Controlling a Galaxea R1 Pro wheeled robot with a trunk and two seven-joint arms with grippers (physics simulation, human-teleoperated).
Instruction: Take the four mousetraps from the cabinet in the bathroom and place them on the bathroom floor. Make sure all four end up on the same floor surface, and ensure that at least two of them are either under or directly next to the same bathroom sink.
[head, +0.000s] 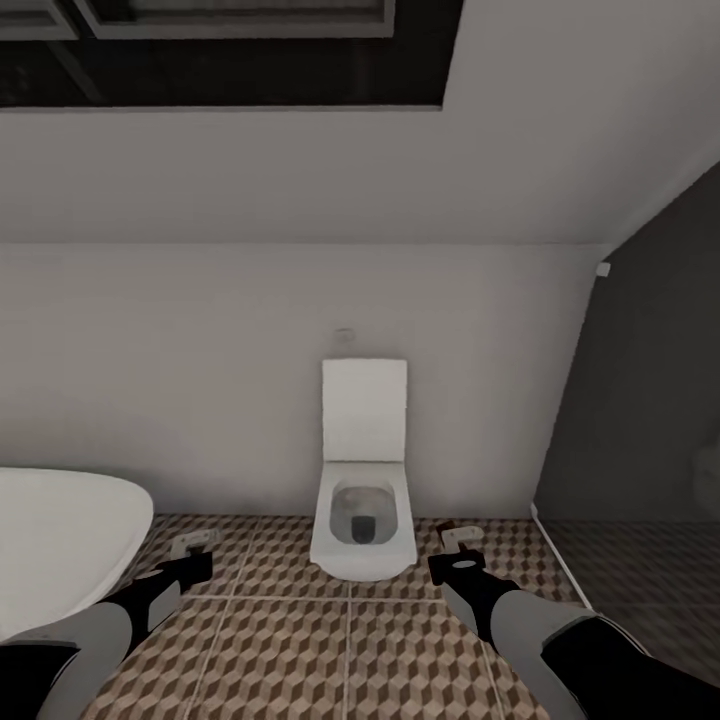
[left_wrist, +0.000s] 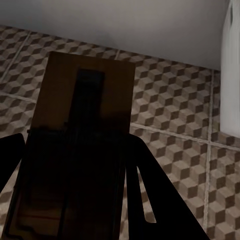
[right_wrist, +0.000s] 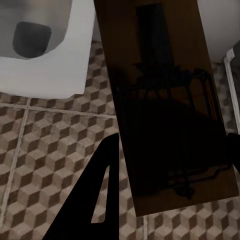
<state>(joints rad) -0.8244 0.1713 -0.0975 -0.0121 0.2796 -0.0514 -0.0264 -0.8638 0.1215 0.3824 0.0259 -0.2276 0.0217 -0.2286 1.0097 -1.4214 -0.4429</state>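
Each hand, left (head: 190, 556) and right (head: 455, 549), clamped on a mousetrap (left_wrist: 82, 145).

The cube-patterned bathroom floor (head: 300, 640) carries a white toilet (head: 363, 520) and bathtub (head: 60, 540).

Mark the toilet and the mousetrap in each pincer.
toilet (head: 363, 525): head view, bowl rim.
left mousetrap (left_wrist: 82, 145): left wrist view, wooden base.
right mousetrap (right_wrist: 165, 105): right wrist view, wooden base.

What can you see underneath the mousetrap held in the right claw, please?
Under the mousetrap in the right claw lies the cube-patterned bathroom floor, with the toilet nearby. The tiles directly beneath the board are covered.
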